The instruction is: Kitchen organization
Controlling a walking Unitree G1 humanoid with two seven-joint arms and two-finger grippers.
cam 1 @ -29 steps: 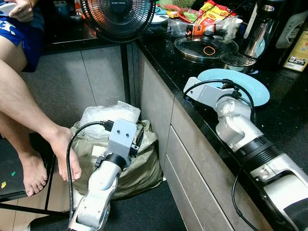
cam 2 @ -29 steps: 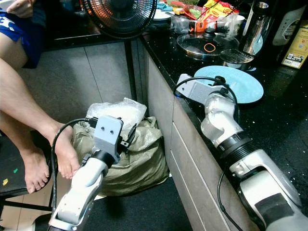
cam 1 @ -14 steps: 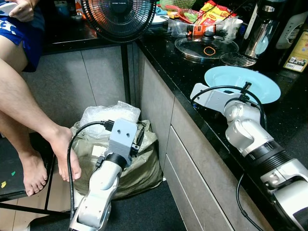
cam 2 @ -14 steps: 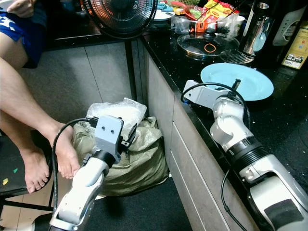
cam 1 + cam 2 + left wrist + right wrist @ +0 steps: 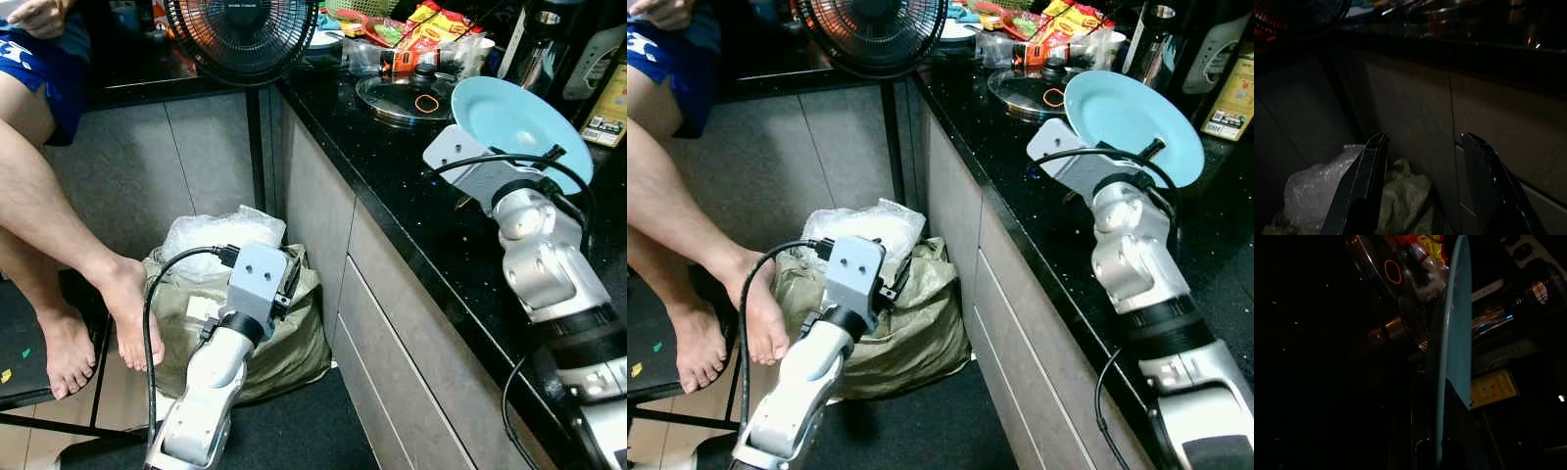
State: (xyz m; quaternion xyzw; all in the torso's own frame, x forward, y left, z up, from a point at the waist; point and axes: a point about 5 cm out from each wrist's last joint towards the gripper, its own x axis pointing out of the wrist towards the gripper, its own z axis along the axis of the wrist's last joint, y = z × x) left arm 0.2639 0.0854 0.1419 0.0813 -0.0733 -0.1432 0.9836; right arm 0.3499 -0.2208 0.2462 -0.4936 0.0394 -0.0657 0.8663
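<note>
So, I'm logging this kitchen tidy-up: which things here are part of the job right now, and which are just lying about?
In the job:
- round light-blue plate, lifted off the black stone counter, tilted
- right gripper, jaws shut on the plate's rim

Lying about:
- glass pot lid
- black standing fan
- olive sack on the floor
- left gripper, idle, open

Right arm raised over the counter edge, forearm rising steeply, wrist bent so the grey camera block faces the robot's left. Right gripper (image 5: 1436,431) clamped on the lower rim of the blue plate (image 5: 517,122), one black finger on each face, plate held up on edge and tilted. Left arm hanging low beside the cabinet front, forearm angled up and forward, black cable looping off the wrist. Left gripper (image 5: 1425,191) idle, both long fingers spread wide apart, nothing between them.
</note>
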